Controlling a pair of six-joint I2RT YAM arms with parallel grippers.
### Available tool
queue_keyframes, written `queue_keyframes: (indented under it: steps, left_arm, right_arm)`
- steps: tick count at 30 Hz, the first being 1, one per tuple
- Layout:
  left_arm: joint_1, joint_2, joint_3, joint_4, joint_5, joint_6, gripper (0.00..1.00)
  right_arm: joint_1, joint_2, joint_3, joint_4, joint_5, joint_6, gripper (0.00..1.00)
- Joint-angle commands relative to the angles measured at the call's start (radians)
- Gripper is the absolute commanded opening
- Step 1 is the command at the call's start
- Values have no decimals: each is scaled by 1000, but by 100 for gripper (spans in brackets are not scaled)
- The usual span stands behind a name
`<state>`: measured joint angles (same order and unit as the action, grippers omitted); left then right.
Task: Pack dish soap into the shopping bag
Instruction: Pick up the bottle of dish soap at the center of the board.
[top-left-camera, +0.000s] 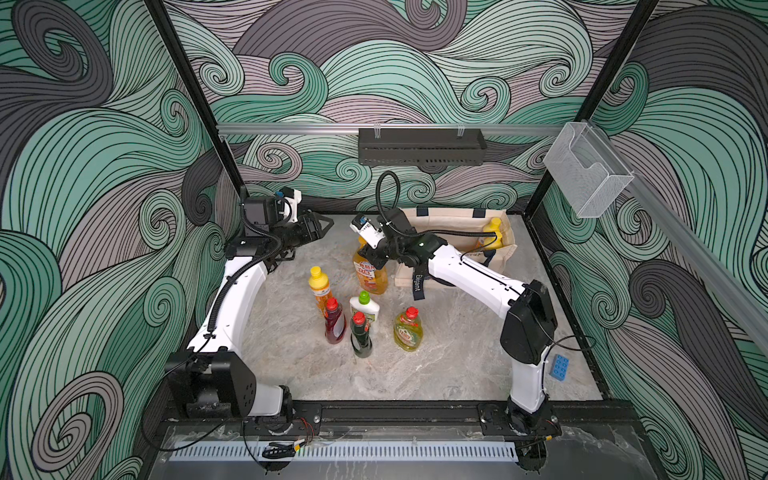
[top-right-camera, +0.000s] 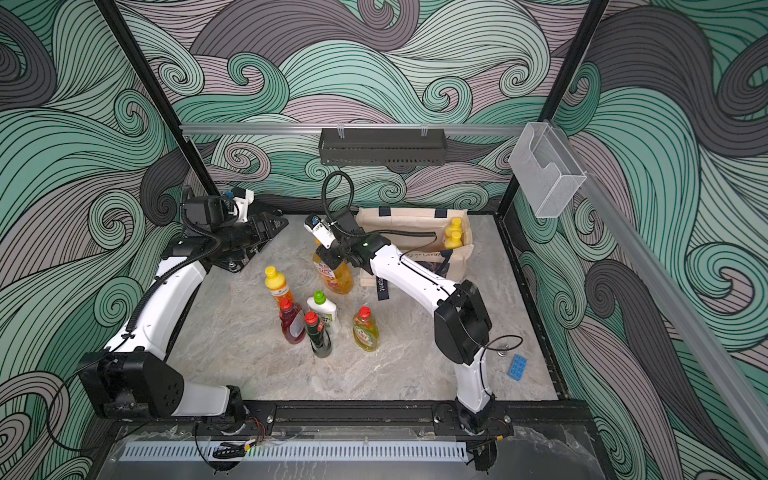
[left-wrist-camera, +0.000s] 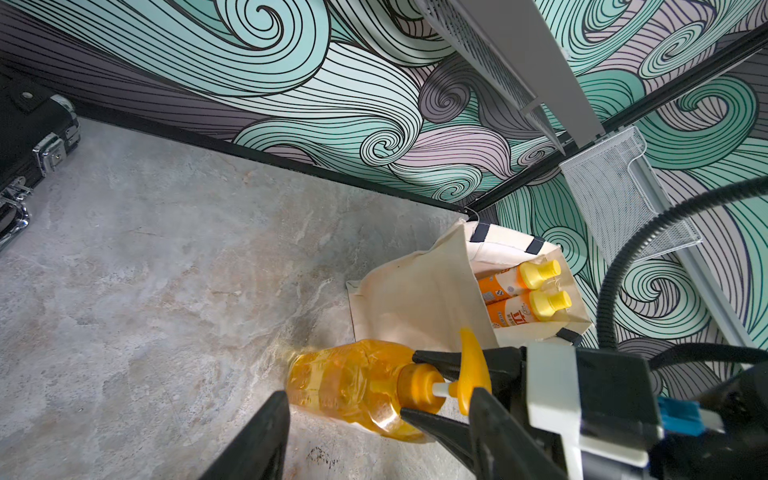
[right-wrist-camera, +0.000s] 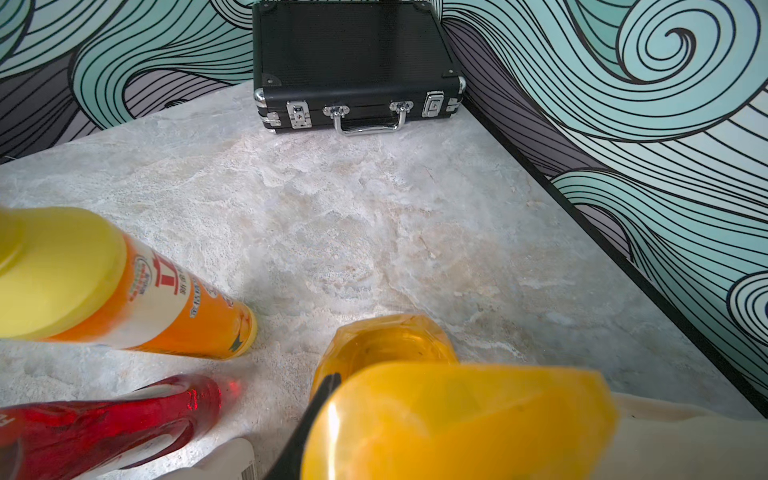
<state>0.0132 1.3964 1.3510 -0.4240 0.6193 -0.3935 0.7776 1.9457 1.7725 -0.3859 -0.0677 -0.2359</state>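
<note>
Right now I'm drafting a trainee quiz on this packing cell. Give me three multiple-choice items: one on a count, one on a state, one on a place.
1. How many bottles stand on the table outside the shopping bag?
A. Four
B. Eight
C. Six

2. The right tool is:
A. open above the bag
B. shut around the neck of the amber pump bottle
C. shut on the bag's handle

3. The two orange yellow-capped bottles seen in the left wrist view are:
A. inside the bag
B. lying flat on the table
C. stacked on the pump bottle

Answers:
1. C: both top views show six standing on the table.
2. B: the left wrist view shows its fingers on either side of the neck, under the pump head.
3. A: their caps show in the bag's open mouth.
</note>
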Motion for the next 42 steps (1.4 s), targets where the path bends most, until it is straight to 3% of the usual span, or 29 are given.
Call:
queue_keyframes:
  steps: [1, 17, 42]
  left_arm:
    - [-10, -7, 8, 27, 21, 1, 67]
    - [-35, 8, 14, 33, 29, 2, 67]
    - [-86, 56, 63, -17, 51, 36, 65]
  right_arm:
    - [-6, -113, 64, 106, 34, -22, 0]
    - [-29, -180, 95, 135, 41, 9, 0]
    - [-34, -81, 556, -97, 15, -27, 0]
